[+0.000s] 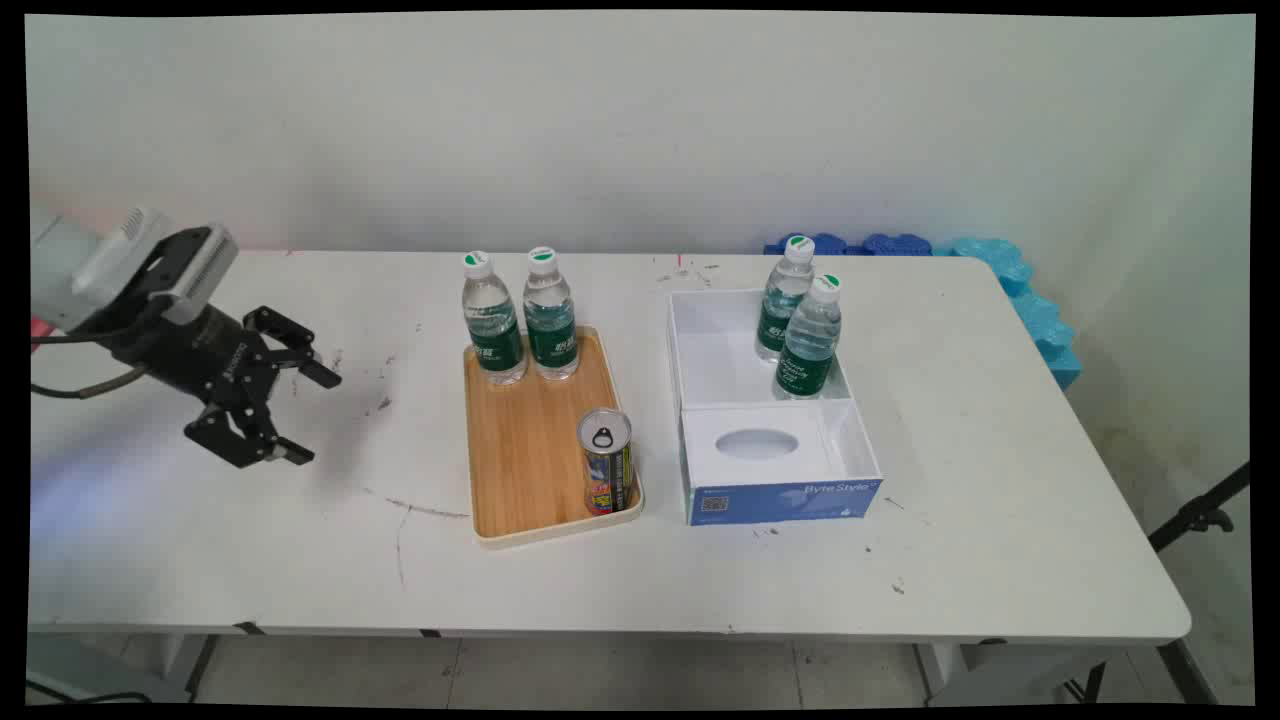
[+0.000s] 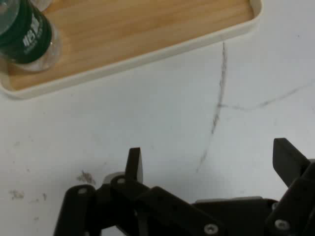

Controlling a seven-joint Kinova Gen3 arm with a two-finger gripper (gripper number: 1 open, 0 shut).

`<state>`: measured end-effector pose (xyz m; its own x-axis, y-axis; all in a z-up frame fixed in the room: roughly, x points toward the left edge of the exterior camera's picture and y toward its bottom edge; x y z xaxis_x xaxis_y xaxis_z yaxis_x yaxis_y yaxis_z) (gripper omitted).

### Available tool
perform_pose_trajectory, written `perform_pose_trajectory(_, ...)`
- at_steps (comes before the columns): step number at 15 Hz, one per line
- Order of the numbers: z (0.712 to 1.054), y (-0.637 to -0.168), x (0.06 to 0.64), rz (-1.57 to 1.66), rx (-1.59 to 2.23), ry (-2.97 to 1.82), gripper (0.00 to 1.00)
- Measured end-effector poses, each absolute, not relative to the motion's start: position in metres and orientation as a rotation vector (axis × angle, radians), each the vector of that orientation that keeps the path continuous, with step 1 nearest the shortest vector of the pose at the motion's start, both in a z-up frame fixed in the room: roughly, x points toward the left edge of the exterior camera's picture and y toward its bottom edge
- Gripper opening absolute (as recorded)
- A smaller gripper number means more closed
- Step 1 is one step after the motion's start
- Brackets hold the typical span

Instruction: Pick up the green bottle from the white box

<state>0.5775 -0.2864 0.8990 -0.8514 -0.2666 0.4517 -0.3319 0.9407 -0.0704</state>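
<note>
My black gripper (image 1: 310, 415) hangs open over the left part of the white table (image 1: 300, 540), holding nothing. It points toward a wooden tray (image 1: 525, 450) that lies to its right. In the hand view the gripper (image 2: 209, 160) is spread wide above bare scuffed tabletop, with the tray (image 2: 147, 34) and one green-labelled bottle (image 2: 24, 34) beyond it. On the tray stand two water bottles (image 1: 492, 320) (image 1: 549, 315) at its far end and a drink can (image 1: 606, 462) at its near right corner.
A white open box (image 1: 770, 400) with a blue front stands right of the tray and holds two more water bottles (image 1: 783, 300) (image 1: 808, 340). Blue foam pieces (image 1: 1020, 290) lie at the table's far right edge. A black stand leg (image 1: 1200, 510) is at right.
</note>
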Motion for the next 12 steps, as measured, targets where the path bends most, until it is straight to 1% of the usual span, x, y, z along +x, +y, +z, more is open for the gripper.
perform_pose_trajectory(3, 0.904, -0.293, 0.559, 0.210, 0.461, -2.625, 1.00)
perform_pose_trajectory(8, 0.920, -0.321, 0.489, 0.252, 0.510, -2.552, 1.00)
perform_pose_trajectory(12, 0.927, -0.343, 0.442, 0.292, 0.522, -2.507, 1.00)
